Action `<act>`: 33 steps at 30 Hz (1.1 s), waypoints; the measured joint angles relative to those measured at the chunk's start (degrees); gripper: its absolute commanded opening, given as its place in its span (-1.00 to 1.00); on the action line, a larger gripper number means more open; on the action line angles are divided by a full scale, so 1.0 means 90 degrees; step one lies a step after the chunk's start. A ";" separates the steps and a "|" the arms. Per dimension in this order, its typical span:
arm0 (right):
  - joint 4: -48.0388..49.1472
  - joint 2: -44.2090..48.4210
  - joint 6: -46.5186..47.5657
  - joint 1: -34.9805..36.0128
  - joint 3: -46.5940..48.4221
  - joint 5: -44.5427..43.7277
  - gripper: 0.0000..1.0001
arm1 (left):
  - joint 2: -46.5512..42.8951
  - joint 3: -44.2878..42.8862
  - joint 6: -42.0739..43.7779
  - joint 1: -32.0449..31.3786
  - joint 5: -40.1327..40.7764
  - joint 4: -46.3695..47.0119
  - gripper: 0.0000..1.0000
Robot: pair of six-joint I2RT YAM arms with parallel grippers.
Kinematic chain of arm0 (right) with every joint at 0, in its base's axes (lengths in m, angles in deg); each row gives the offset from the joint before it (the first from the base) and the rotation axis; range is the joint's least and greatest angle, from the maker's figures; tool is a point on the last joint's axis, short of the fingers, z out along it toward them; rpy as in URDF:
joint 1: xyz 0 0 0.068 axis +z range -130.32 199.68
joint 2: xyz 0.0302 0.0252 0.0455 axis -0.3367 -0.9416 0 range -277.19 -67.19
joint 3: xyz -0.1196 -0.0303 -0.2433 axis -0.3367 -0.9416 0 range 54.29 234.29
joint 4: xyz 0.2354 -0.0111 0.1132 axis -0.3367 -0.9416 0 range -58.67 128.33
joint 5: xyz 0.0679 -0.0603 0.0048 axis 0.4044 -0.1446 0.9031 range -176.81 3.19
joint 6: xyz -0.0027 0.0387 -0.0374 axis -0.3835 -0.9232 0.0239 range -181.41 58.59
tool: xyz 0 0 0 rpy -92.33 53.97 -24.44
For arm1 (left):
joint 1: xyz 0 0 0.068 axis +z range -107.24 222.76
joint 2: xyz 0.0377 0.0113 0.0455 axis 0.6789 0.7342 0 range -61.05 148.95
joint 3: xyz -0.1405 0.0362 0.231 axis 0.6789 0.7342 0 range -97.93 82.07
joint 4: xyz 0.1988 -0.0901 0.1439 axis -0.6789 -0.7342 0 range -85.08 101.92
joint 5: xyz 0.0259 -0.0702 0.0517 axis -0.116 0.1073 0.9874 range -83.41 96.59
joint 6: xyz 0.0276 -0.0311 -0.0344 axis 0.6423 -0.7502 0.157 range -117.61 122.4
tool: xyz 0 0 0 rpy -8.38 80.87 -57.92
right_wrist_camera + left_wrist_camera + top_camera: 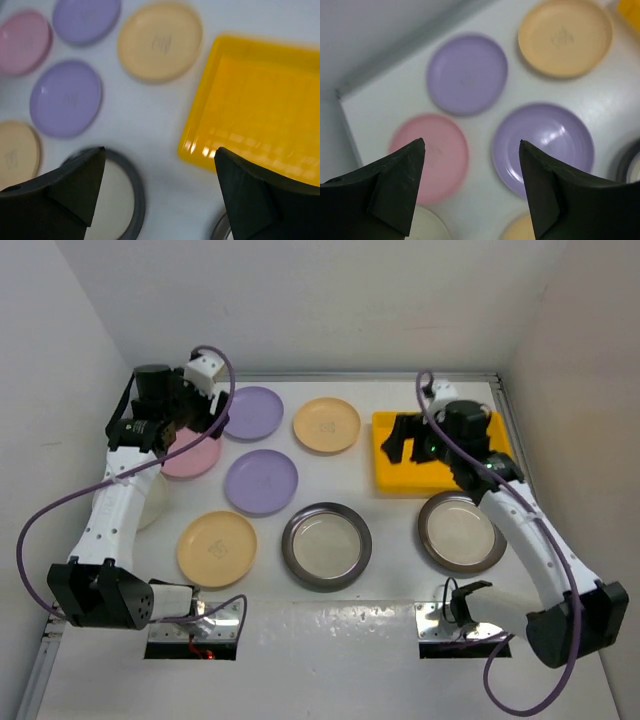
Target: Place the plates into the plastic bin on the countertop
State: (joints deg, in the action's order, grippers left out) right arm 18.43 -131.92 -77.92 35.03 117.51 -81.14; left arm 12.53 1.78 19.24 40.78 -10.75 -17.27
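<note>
My left gripper hangs open and empty, with the pink plate just at its 9 o'clock, flat on the worktop. Its low rim could slip my fingers and skid it into the cream plate. My right gripper, also open, has the empty yellow bin at 2 o'clock.

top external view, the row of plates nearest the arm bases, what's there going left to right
orange-yellow plate → metal-rimmed plate → second metal-rimmed plate
</note>
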 measured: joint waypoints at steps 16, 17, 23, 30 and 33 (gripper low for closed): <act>0.1185 -0.1698 -0.2790 0.0984 -0.3922 0.1469 0.07 | -0.1226 0.2509 -0.0976 0.0478 -0.0153 -0.0670 0.57; 0.1445 -0.1855 -0.2858 0.1042 -0.3903 0.1627 0.07 | -0.1231 0.2555 -0.0993 0.0464 -0.0136 -0.0658 0.57; 0.2603 -0.2387 -0.3096 0.1438 -0.3968 0.1809 -0.76 | -0.1239 0.2737 -0.1137 0.0461 -0.0051 -0.0607 0.57; 0.2001 -0.1902 -0.2968 0.1430 -0.3733 0.2079 -1.00 | -0.1285 0.2793 -0.1241 0.0461 -0.0029 -0.0534 0.57; 0.0811 -0.1200 -0.2647 0.1246 -0.3002 0.2040 -1.00 | -0.1282 0.2795 -0.1260 0.0461 -0.0027 -0.0515 0.57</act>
State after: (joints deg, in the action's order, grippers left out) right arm 25.73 -142.71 -101.74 46.24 90.50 -62.78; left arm 0.99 26.93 7.89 44.93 -11.00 -21.90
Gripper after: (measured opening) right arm 0.067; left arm 0.784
